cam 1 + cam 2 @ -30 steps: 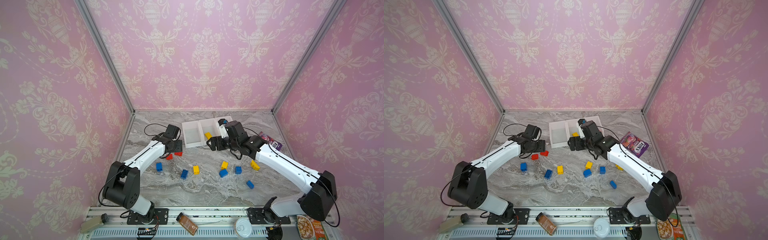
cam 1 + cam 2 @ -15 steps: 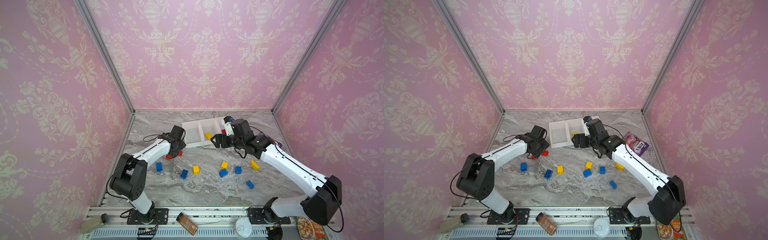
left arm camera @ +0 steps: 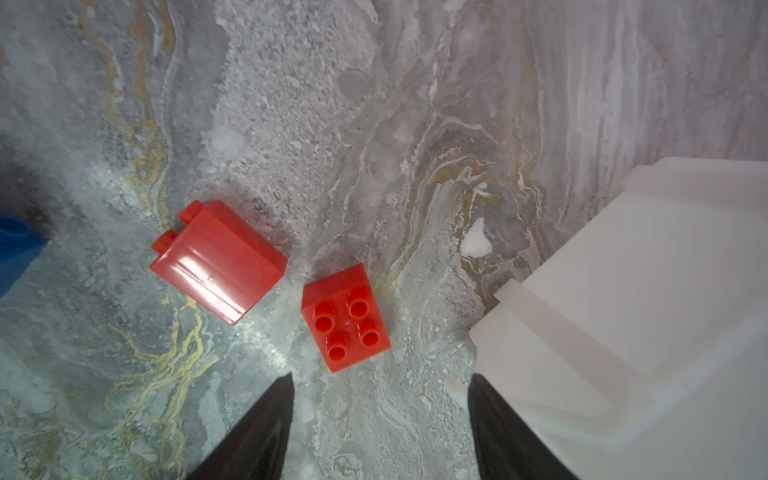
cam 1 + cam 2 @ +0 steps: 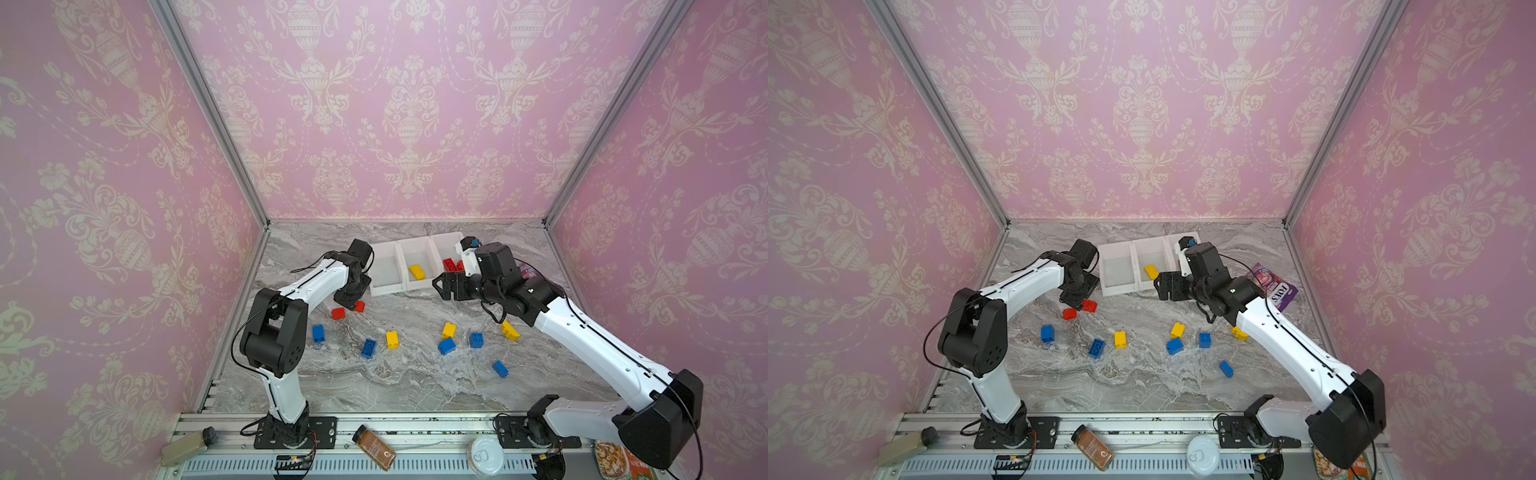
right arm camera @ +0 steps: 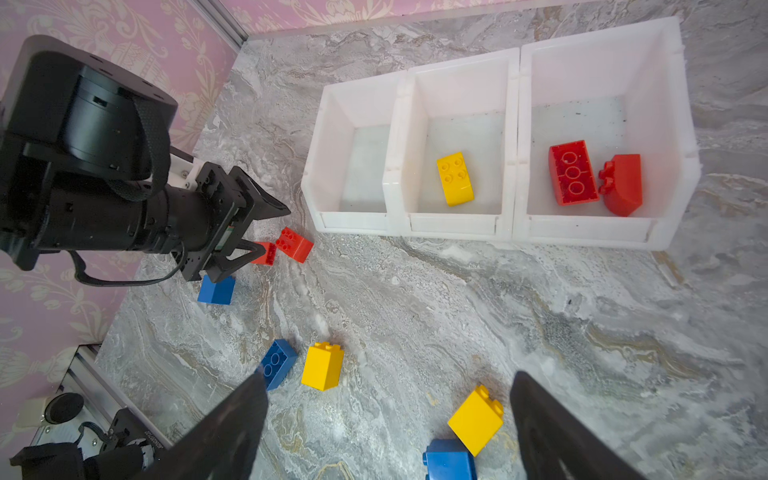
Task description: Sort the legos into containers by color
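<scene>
A row of three joined white plastic open-top bins (image 4: 386, 289) is set toward the back of the grey marbled surface (image 4: 374, 386), and everything else is placed from it. In the middle bin a yellow round-ended plastic brick (image 5: 455, 178) is lodged, studs up. In the end bin on the right arm's side a long red plastic brick (image 5: 573, 172) is laid with its hollow underside showing, and a red slope-topped plastic brick (image 5: 621, 185) is tipped over just beside it.

The left pincer (image 3: 380, 380) is held low, just in front of the outer corner of the opposite end bin. Its dark fingers (image 3: 266, 424) are spread and nothing is pinched between them. Just ahead of the gap a small red square plastic brick (image 3: 345, 318) is stood studs up. Near it, but apart, a taller red plastic brick (image 3: 218, 262) is laid on its side.

The right pincer (image 5: 386, 382) is held above the surface, just in front of the bin with the red bricks, and is spread wide and empty.

Farther in front of the bins, well apart from them, five blue plastic bricks (image 4: 368, 348) and three yellow plastic bricks (image 4: 392, 339) are scattered loose. A purple printed packet (image 4: 1279, 293) is seen beside the bins on the right arm's side.
</scene>
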`<state>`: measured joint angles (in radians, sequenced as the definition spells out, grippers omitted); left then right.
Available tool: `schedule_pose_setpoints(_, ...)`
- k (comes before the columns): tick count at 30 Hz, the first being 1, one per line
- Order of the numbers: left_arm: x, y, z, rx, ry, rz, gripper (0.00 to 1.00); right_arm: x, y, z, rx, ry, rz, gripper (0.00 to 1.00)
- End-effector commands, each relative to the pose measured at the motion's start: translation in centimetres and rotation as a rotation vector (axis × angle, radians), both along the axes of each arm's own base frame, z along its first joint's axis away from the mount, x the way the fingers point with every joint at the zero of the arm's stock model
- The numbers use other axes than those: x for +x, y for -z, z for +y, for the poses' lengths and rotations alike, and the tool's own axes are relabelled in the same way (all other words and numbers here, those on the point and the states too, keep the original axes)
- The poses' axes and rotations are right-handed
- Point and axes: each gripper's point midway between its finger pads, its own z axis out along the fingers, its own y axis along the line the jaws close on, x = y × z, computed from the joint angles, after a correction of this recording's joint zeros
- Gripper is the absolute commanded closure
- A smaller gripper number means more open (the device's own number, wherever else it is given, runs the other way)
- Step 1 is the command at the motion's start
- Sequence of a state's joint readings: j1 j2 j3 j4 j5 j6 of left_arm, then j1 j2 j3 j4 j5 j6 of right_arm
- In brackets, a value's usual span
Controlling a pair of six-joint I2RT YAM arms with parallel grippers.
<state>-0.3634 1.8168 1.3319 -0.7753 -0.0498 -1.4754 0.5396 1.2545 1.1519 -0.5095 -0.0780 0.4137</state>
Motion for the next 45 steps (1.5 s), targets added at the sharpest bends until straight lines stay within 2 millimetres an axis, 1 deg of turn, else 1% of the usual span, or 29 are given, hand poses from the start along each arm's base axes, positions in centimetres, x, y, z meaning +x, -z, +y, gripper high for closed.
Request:
schedule_pose_setpoints(1, -1.2, 0.7, 0.3, -0.008, -0.062, 0.065, 0.29, -0.6, -0.6, -1.0, -0.017, 0.005, -0.023, 0.06)
schedule_pose_setpoints(8, -0.8, 2.7, 0.1, -0.011, -0.073, 0.116, 0.25, -0.5, 0.3, -0.8, 0.01, 0.0, 0.006, 0.03)
schedule_pose_setpoints(12, -0.7, 3.5, 0.2, -0.007, -0.082, 0.12, 0.25, -0.6, 0.5, -0.7, 0.024, -0.001, 0.012, 0.03)
schedule_pose_setpoints(19, 0.3, 4.1, 1.0, 0.016, -0.095, 0.087, 0.27, -0.7, 0.7, -0.7, 0.03, 0.001, 0.017, 0.02)
schedule_pose_setpoints(25, 0.2, 5.2, 1.1, 0.004, -0.102, 0.108, 0.34, -0.6, 0.8, -0.7, 0.029, 0.003, 0.02, 0.02)
schedule_pose_setpoints(27, 0.1, 5.4, 1.0, 0.0, -0.1, 0.117, 0.34, -0.6, 0.9, -0.7, 0.028, 0.004, 0.023, 0.01)
schedule_pose_setpoints(38, -0.9, 5.8, 1.0, 0.003, -0.095, 0.163, 0.45, -0.4, 1.4, -0.4, 0.034, 0.002, 0.033, 0.01)
schedule_pose_setpoints(42, -1.1, 6.1, 0.8, -0.008, -0.09, 0.174, 0.52, -0.4, 1.3, -0.4, 0.034, 0.003, 0.031, 0.01)
schedule_pose_setpoints(45, -1.0, 6.1, 0.6, -0.015, -0.086, 0.169, 0.6, -0.4, 1.4, -0.4, 0.032, 0.004, 0.032, 0.01)
